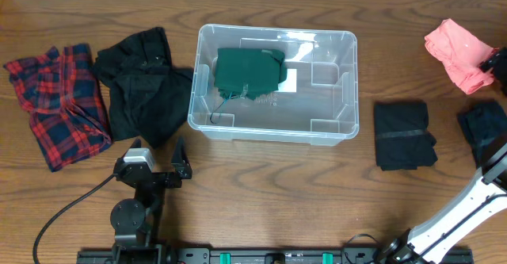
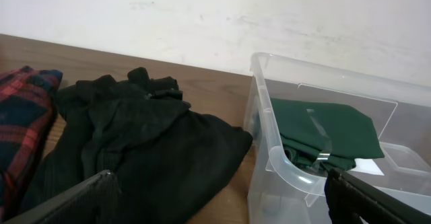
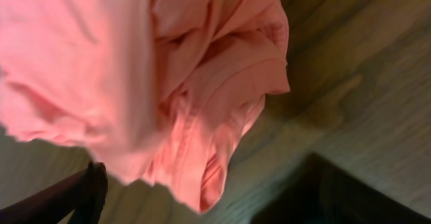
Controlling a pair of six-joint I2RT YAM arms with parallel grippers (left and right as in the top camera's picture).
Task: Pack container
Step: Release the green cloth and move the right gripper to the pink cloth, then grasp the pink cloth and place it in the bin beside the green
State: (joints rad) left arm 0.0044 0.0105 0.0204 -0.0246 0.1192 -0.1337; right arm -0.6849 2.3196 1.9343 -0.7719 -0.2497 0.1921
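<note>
The right gripper [image 3: 205, 183] hangs close over the crumpled salmon-pink cloth garment [image 3: 168, 69]. Its dark fingers are spread to either side of the heap and pinch nothing, though this view is blurred. The step in hand looks to be picking this garment up. It should go best by dropping onto the thickest bunched fold, closing through several layers so no loose tail drags, then lifting high enough to pass over a rim.

By the front edge, the left gripper [image 1: 158, 159] sits with fingers spread and empty. The large clear rectangular plastic container [image 1: 273, 133] stands mid-table, near it at 2 o'clock. A folded dark green garment [image 1: 249, 70] lies toward the container's 10 o'clock corner, and its 3 o'clock half holds no garment. From the right fingers, far back, the container is well apart at 9 o'clock.
</note>
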